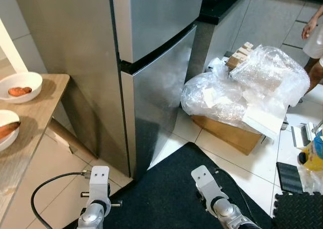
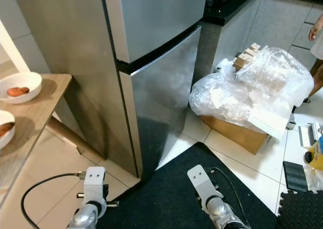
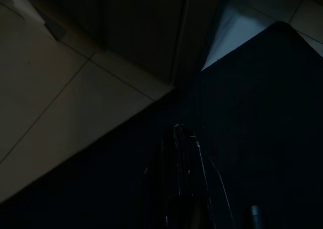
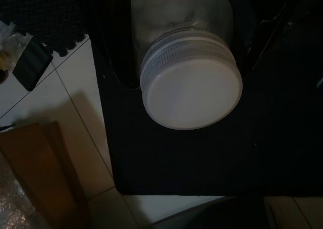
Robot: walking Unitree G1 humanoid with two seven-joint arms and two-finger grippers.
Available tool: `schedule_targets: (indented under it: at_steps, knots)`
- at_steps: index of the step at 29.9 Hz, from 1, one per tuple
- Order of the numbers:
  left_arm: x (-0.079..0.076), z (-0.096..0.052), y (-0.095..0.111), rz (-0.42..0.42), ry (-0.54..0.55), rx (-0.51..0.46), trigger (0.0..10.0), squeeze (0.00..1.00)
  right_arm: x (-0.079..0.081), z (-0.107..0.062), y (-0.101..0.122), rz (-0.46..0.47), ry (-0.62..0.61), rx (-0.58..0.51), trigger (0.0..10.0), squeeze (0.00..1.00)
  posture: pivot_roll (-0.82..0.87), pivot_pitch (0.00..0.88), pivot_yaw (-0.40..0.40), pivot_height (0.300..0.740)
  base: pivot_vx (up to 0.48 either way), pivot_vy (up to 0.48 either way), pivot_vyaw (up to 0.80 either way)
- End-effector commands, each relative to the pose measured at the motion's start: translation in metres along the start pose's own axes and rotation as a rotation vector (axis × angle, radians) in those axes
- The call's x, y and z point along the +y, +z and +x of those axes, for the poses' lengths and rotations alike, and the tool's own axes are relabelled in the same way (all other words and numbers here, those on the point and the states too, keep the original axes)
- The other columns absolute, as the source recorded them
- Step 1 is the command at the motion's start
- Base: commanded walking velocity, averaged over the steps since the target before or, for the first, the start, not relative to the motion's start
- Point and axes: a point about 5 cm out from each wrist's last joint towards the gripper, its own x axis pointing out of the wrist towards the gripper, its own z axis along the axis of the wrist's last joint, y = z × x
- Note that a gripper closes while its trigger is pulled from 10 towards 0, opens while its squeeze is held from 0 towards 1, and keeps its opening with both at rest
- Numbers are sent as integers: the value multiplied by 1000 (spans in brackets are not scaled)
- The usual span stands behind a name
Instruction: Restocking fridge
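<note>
The stainless steel fridge point(image 1: 151, 62) stands straight ahead with its upper and lower doors shut. A clear jar with a white screw lid point(image 4: 192, 88) sits between the black fingers point(image 4: 115, 62) of my right gripper point(image 4: 184, 32), which is shut on it, above the black mat. My right arm point(image 1: 217, 201) hangs low in front of the fridge. On the other side, my left arm point(image 1: 96, 198) also hangs low, and its gripper point(image 3: 177, 133) points at the dark mat with its fingers together and nothing held.
A wooden table point(image 1: 35, 118) at the left carries two white bowls point(image 1: 20, 85) of orange food. Right of the fridge sits a cardboard box point(image 1: 229, 133) under plastic wrap point(image 1: 247, 88). A black mat point(image 1: 171, 188) covers the floor. A person point(image 1: 314, 42) stands at the far right.
</note>
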Motion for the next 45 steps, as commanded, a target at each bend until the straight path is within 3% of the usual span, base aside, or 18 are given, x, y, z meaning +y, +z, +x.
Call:
schedule_targets:
  at_steps: [1, 9, 13, 25, 45]
  knots:
    - [1, -2, -2, -6, 11, -6, 10000, 0, 1, 1, 2, -8, 11, 1, 10000, 0, -10, 40, -67, 740, 0, 0, 0]
    - [0, -2, 0, -14, 2, -35, 10000, 0, 4, 0, -2, 7, 10, 8, 10000, 0, -15, 48, -44, 740, 0, 0, 0]
    - [1, 0, 3, 69, -8, -20, 10000, 0, 8, -3, -11, 29, 4, 27, 10000, 0, -21, 49, -21, 740, 0, 0, 0]
    - [4, 2, 7, 60, 11, -27, 10000, 0, 8, -5, -14, 53, -13, 35, 10000, 0, -39, 48, 5, 740, 0, 0, 0]
    - [4, 3, 11, 44, 14, -47, 10000, 0, 6, -5, -15, 56, -22, 35, 10000, 0, -42, 49, 4, 740, 319, 0, 0]
